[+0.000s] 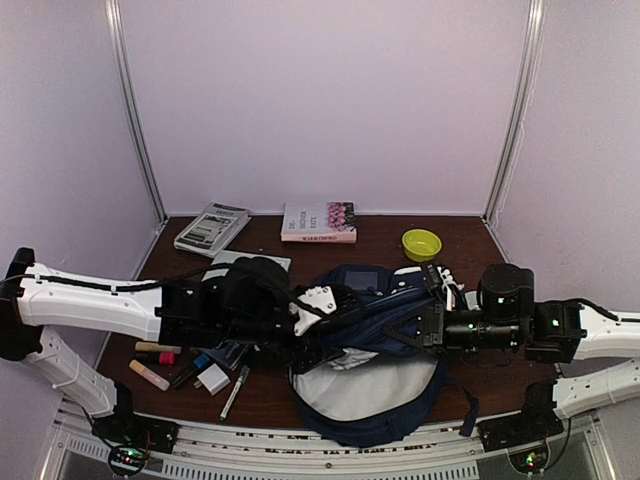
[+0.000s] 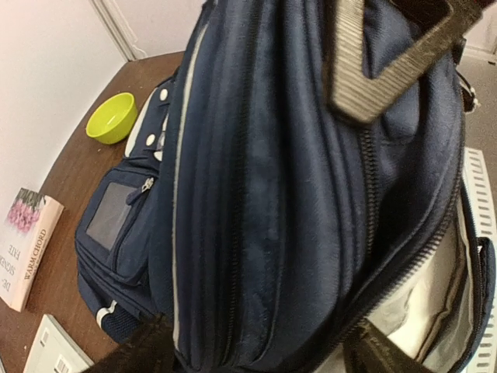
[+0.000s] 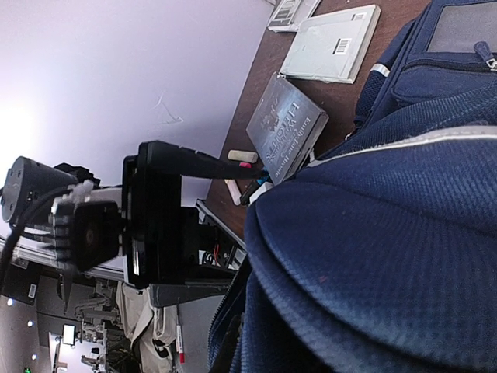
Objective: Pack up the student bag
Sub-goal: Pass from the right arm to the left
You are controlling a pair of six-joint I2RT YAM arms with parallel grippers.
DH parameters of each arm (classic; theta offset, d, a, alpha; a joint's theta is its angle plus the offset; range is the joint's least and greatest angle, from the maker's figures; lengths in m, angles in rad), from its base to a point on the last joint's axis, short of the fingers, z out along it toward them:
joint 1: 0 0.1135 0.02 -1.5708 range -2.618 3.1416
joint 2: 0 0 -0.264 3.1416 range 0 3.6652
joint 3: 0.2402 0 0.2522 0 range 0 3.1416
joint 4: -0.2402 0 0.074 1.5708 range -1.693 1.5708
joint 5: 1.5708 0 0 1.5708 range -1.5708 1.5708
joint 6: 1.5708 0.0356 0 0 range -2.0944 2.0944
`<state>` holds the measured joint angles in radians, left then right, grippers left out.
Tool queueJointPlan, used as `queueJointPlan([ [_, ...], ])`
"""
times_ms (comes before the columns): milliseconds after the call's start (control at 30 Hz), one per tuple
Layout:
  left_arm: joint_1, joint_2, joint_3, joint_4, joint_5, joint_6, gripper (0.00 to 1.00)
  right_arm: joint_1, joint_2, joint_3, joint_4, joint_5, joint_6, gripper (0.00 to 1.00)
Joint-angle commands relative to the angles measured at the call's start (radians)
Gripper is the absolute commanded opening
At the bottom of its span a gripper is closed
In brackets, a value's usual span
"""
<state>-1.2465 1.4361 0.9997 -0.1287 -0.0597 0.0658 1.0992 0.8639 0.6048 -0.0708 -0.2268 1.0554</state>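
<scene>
Book (image 2: 27,245) behind bag (image 1: 370,395) reads "WARM CHORD"; left gripper (image 2: 256,357) spread wide, bag fabric between fingers; right gripper (image 1: 432,325) clenched at bag's right edge, hold unclear

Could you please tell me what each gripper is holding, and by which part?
The right gripper pinches the student bag by its right-side fabric; the left gripper stands open astride the bag, holding nothing.

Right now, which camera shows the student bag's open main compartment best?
Top external: the student bag lies unzipped, pale lining broadly exposed. Left wrist catches only a sliver of lining past the zipper; right wrist shows only outer fabric.
</scene>
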Motion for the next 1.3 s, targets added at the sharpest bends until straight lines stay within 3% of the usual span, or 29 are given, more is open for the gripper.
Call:
queueJointPlan([
  [0, -0.02, 0.029, 0.071, -0.03, -0.007, 0.06, 0.61, -0.012, -0.022, 0.043, 0.021, 0.02, 0.009, 0.0],
  [33, -0.026, 0.021, 0.07, -0.022, -0.004, 0.067, 0.53, -0.014, -0.029, 0.046, 0.01, 0.032, 0.01, 0.0],
  [100, -0.038, 0.009, 0.076, -0.024, 0.012, 0.076, 0.5, -0.023, -0.044, 0.047, -0.009, 0.059, 0.018, 0.0],
  [367, -0.073, 0.021, 0.124, -0.124, 0.101, 0.083, 0.85, -0.062, -0.085, 0.034, 0.003, 0.079, 0.055, 0.0],
  [467, -0.074, 0.006, 0.134, -0.16, 0.107, 0.081, 0.89, -0.062, -0.078, 0.042, -0.01, 0.078, 0.05, 0.0],
  [600, -0.096, -0.03, 0.129, -0.148, 0.064, 0.054, 0.86, -0.063, -0.07, 0.039, -0.013, 0.076, 0.056, 0.0],
  [900, -0.113, 0.077, 0.133, -0.084, -0.023, 0.043, 0.63, -0.063, -0.067, 0.052, -0.006, 0.062, 0.064, 0.0],
  [967, -0.113, 0.108, 0.15, -0.07, -0.075, 0.046, 0.52, -0.063, -0.072, 0.053, -0.006, 0.055, 0.067, 0.0],
  [1033, -0.113, 0.135, 0.174, -0.063, -0.14, 0.044, 0.34, -0.062, -0.078, 0.054, -0.006, 0.046, 0.069, 0.0],
  [1200, -0.114, 0.149, 0.21, -0.061, -0.214, 0.042, 0.13, -0.065, -0.097, 0.059, -0.033, 0.02, 0.052, 0.0],
  [1267, -0.114, 0.134, 0.205, -0.058, -0.213, 0.043, 0.0, -0.064, -0.107, 0.063, -0.065, 0.022, 0.028, 0.0],
])
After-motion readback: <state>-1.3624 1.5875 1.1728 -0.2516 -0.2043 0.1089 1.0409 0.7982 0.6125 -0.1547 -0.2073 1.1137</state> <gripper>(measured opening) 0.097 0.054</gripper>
